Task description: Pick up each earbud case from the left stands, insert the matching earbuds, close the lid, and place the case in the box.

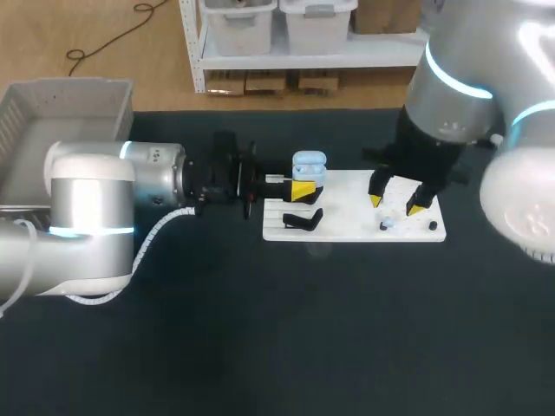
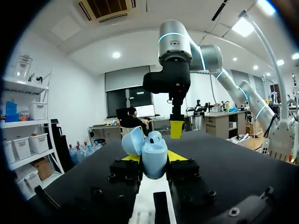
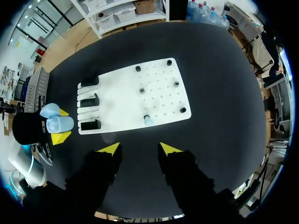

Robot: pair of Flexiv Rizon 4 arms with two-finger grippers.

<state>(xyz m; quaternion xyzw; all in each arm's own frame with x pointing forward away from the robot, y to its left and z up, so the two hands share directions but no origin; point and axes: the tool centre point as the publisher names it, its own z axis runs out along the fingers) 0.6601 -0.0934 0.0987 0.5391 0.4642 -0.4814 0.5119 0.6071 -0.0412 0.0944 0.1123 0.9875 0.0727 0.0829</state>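
The left arm lies across the middle left of the black table and reaches right toward a white board at the table's middle. Black stands line the board's left end. Toward its right end a small pale earbud lies among black pegs. At the board's left edge the left gripper is clenched on a light blue earbud case, a yellow tip pressed to each side. The case is held upright above the table, its lid swung open. Whether anything sits inside it cannot be told. Farther right, the right gripper hangs point-down over the board's right half, fingers spread and grasping nothing, the earbud on the board just near of its tips. At the table's far left corner stands a grey box, well apart from the board and both grippers.
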